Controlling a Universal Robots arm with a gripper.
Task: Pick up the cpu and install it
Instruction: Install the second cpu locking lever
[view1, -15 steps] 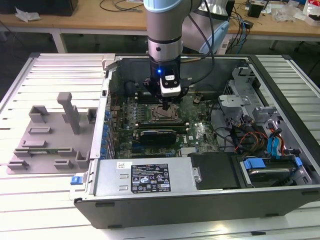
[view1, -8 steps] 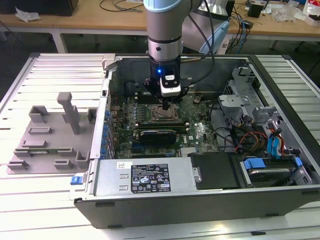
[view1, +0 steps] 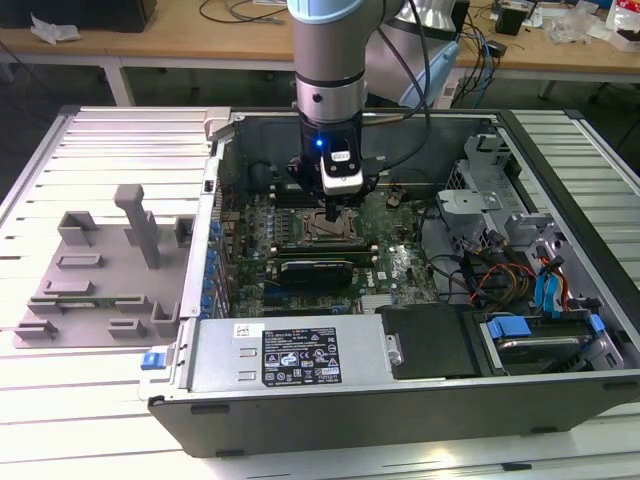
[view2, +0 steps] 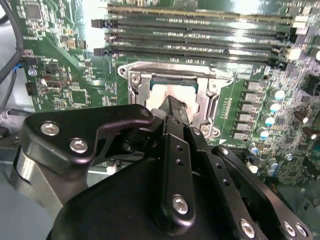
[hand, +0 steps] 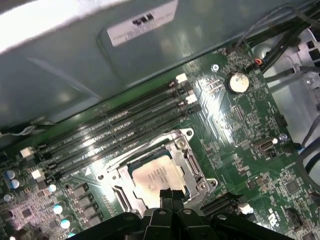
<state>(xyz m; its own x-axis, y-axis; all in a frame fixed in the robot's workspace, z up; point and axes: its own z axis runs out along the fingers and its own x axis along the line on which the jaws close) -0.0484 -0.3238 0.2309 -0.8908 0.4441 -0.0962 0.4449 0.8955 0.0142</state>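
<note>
The cpu (hand: 156, 179) lies flat inside the metal-framed socket (hand: 181, 148) on the green motherboard, its silvery top facing up. In the second wrist view the cpu (view2: 161, 92) shows as a pale square within the socket frame (view2: 210, 97). My gripper (hand: 170, 194) hangs just over the cpu's near edge, its black fingers (view2: 176, 111) pressed together with nothing between them. I cannot tell whether the tips touch the chip. In the exterior view the gripper (view1: 335, 212) points straight down over the socket (view1: 322, 235) in the open computer case.
Rows of memory slots (hand: 120, 132) run beside the socket, with a coin battery (hand: 238, 82) further along. The case wall (view1: 300, 360) with a label, drive bays (view1: 530, 340) and cables (view1: 490, 275) surround the board. A grey fixture (view1: 100, 270) stands at the exterior view's left.
</note>
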